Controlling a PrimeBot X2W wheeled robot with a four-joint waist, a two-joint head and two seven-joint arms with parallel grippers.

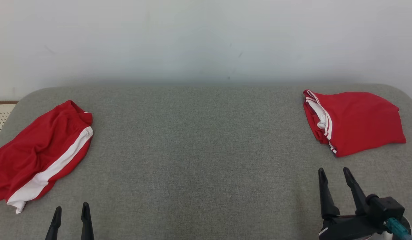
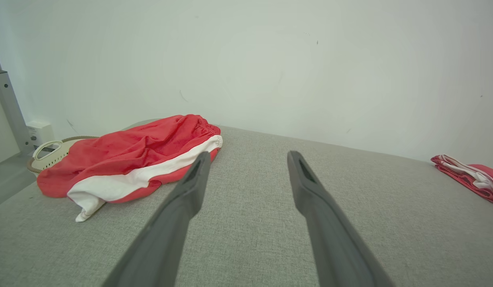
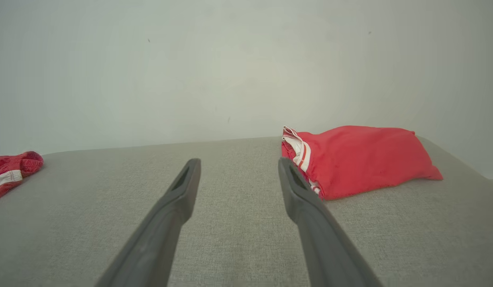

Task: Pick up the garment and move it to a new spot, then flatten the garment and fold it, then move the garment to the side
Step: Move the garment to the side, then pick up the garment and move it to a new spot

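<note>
- Where I'm sitting with the rig: the left gripper [image 1: 72,206] is low at the near left and the right gripper [image 1: 334,170] low at the near right. Both have their jaws spread wide with nothing between them, and neither touches any cloth.
- The crumpled shorts [image 1: 42,153] lie at the left end of the grey padded table [image 1: 206,150]. They're red with a white side stripe, bunched up, with one white corner poking toward the near edge. My guess is that's the garment to work on, since it's the one that isn't tidy.
- They sit just up and to the left of the left gripper, so that arm looks like the natural one to grab with.
- The folded garment [image 1: 354,121] is at the far right end, well apart from the shorts. It's a compact red bundle with the white trim stacked along its left edge. I read that one as finished and shoved aside on purpose to keep the middle free.
- The bare middle of the table looks like the obvious new spot for spreading and folding.
- A pale perforated basket [image 2: 51,153] sits off the table's left end, behind the shorts.
- Head count: two red garments (one messy, one folded), two grippers, four dark fingers, one basket, one table.
</note>
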